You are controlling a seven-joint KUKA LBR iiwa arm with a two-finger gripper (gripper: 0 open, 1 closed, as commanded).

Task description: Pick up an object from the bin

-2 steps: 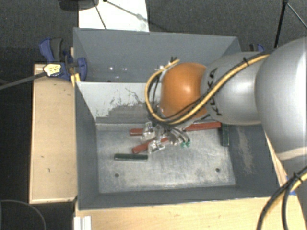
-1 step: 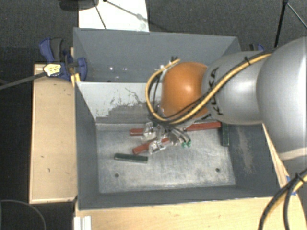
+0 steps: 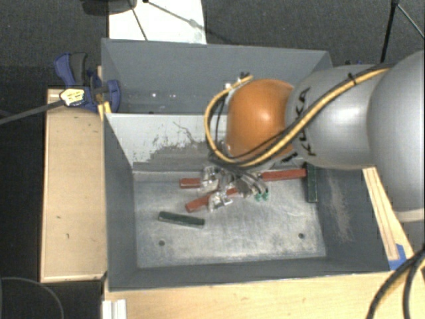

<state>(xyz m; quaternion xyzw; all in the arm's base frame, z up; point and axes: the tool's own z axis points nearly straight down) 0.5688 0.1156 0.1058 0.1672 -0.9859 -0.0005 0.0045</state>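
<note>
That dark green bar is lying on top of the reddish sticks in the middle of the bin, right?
Not quite. The camera view shows the dark green bar lying by itself on the bare floor of the bin, apart from the reddish sticks, nearer the front and a little to their left. The sticks are indeed about the middle.

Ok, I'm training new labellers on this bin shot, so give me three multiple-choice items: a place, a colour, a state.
1. Where is the dark green bar?
A. On the bin floor, toward the view's left of the gripper
B. On the bin's rim
C. Against the back wall

2. What colour are the sticks by the gripper?
A. Blue
B. Reddish-brown
C. Yellow

3. How is the dark green bar?
A. Standing upright
B. Lying flat, apart from the gripper
C. Stacked on the sticks

Answers: 1 A, it rests on bare floor; 2 B, they show reddish-brown; 3 B, grey floor shows between it and the gripper.
</note>
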